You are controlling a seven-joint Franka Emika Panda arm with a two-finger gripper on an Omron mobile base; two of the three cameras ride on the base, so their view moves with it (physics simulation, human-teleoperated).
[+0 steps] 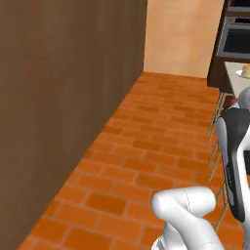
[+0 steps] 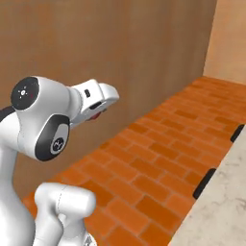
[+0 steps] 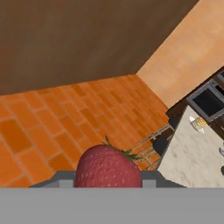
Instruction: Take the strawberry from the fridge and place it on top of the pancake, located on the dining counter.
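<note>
The strawberry (image 3: pixel 108 168), red with green leaves, fills the bottom middle of the hand view, and my gripper (image 3: pixel 108 178) is shut on it. From the right base camera the hand is raised over the floor, and a bit of red strawberry (image 2: pixel 97 115) peeks out under the gripper (image 2: pixel 100 111). The pancake (image 1: pixel 245 72) lies on a white plate at the far end of the pale dining counter (image 1: pixel 233 73). In the hand view the pancake (image 3: pixel 199 123) is small and far off on the dining counter (image 3: pixel 188 153). The fridge is out of view.
A long dark wood wall (image 1: pixel 58 97) runs along the left of the orange brick floor (image 1: pixel 146 146). Stools (image 1: pixel 219 107) stand along the counter's near side. Dark cabinets with a built-in oven (image 1: pixel 235 41) close the far end beside a tan wall (image 1: pixel 180 34).
</note>
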